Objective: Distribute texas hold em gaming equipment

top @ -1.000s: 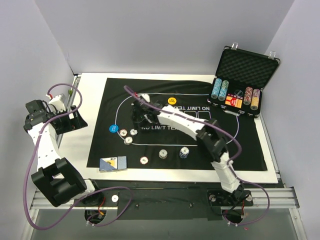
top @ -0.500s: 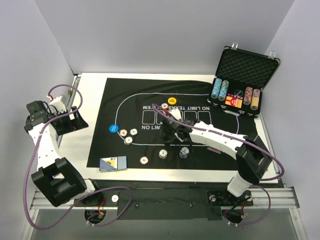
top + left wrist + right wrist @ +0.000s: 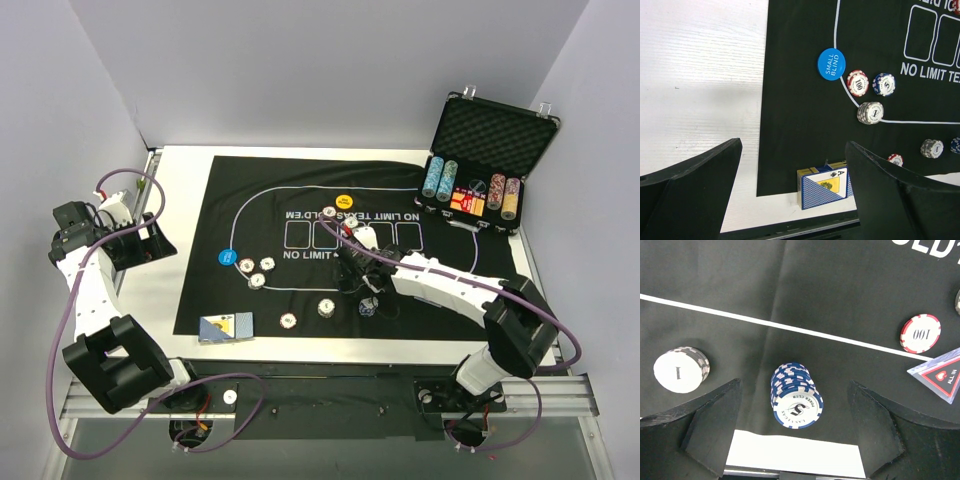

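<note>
**Top view.** A second ago the right gripper point(image 3: 360, 283) reached over the 10 o'clock part of the black mat point(image 3: 260, 200). It has since swung back toward its base and now hangs just at 12 o'clock of the blue chip stack point(image 3: 369, 305). Its elbow is folded out past the mat's 4 o'clock corner. The left gripper point(image 3: 150, 243) has not moved and sits off the mat's 9 o'clock edge, over the white table point(image 3: 180, 170). Nothing on the mat has shifted. The yellow disc point(image 3: 344, 201) is at 12 o'clock, the blue disc point(image 3: 226, 257) at 9 o'clock, and the cluster of three chips point(image 3: 257, 281) just beside it. The white chip stack point(image 3: 326, 308) and the red chip point(image 3: 288, 321) lie along the near edge. The open case point(image 3: 480, 170) stands at 2 o'clock.

**Left wrist.** The left gripper point(image 3: 794, 145) is spread wide and holds nothing. At 6 o'clock of the blue disc point(image 3: 831, 63), the card deck point(image 3: 822, 189) straddles the mat's near edge.

**Right wrist.** The right gripper point(image 3: 794, 385) is released, with its fingers well apart on either side of the blue chip stack point(image 3: 796, 400) and not gripping it. The white chip stack point(image 3: 680, 370) lies at 9 o'clock of the blue stack. A red chip point(image 3: 920, 333) and the red triangle marker point(image 3: 940, 375) lie at 2 o'clock.
</note>
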Action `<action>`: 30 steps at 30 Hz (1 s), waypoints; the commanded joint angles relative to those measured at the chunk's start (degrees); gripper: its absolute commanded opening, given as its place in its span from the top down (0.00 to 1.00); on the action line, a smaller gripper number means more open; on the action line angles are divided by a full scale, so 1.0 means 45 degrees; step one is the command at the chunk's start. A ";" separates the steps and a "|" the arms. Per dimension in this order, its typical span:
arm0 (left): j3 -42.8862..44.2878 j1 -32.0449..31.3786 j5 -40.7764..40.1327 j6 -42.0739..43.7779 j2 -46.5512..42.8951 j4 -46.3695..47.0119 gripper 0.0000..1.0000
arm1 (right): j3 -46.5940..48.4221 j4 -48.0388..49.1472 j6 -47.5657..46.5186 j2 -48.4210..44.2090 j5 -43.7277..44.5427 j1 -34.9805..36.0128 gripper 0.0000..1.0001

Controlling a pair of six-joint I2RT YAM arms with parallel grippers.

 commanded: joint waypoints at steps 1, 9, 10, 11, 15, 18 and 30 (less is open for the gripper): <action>0.0513 0.0099 0.0129 0.0059 -0.0114 0.0130 0.04 | -0.0345 0.0207 0.0340 -0.0061 -0.0530 -0.0068 0.21; 0.0494 0.0079 0.0051 0.0039 0.0003 0.0169 0.04 | -0.0637 0.0363 0.0555 0.0194 -0.0962 -0.0048 0.32; 0.0494 0.0098 0.0070 0.0020 0.0003 0.0189 0.04 | -0.0754 0.0383 0.0574 0.0194 -0.0962 -0.0048 0.34; 0.0475 0.0079 0.0050 0.0039 0.0023 0.0189 0.04 | -0.0813 0.0422 0.0594 0.0233 -0.0943 -0.0068 0.34; 0.0533 0.0099 0.0050 0.0039 0.0062 0.0189 0.04 | -0.1028 0.0422 0.0575 0.0214 -0.0845 -0.0068 0.38; 0.0514 0.0079 0.0050 0.0020 0.0081 0.0228 0.04 | -0.1087 0.0500 0.0633 0.0194 -0.0903 -0.0048 0.41; 0.0318 0.0099 0.0011 -0.0019 0.0023 0.0364 0.04 | -0.0990 0.0169 0.0555 -0.0079 -0.0806 -0.0107 0.60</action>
